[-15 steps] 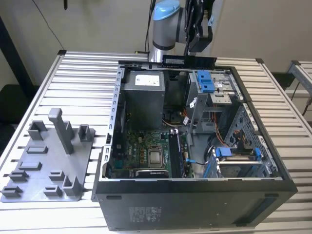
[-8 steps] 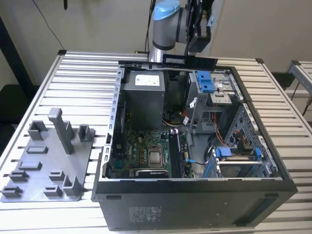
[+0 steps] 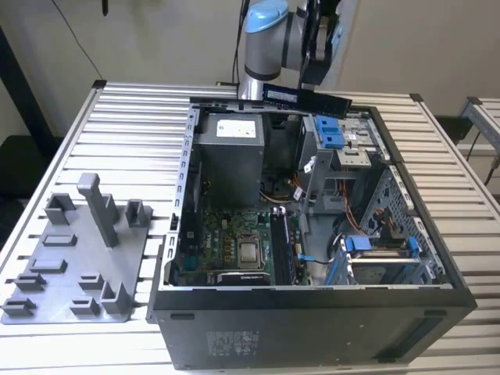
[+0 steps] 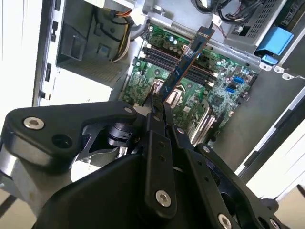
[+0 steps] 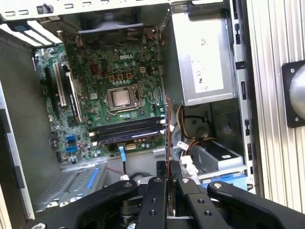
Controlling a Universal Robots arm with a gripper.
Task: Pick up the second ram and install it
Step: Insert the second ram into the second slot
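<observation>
My gripper (image 3: pixel 309 87) hangs over the far rim of the open computer case (image 3: pixel 312 301), shut on the second ram (image 3: pixel 330 100). The ram is a slim dark board, held at a slight tilt above the case. In the second wrist view the ram (image 4: pixel 188 55) sticks out from the fingertips (image 4: pixel 153 110) over the green motherboard (image 4: pixel 143 81). In the first wrist view it shows edge-on as a thin strip (image 5: pixel 168 129) rising from my gripper (image 5: pixel 169 168). The long black memory slots (image 5: pixel 126 130) lie beside the processor socket (image 5: pixel 121 98), well below the board.
A grey power supply (image 3: pixel 230 152) fills the case's far corner on the exterior view's left. Blue drive clips (image 3: pixel 332 131) and metal bays (image 3: pixel 383 258) crowd the exterior view's right side. A grey fixture plate (image 3: pixel 78 266) with upright posts lies on the slatted table (image 3: pixel 133 133).
</observation>
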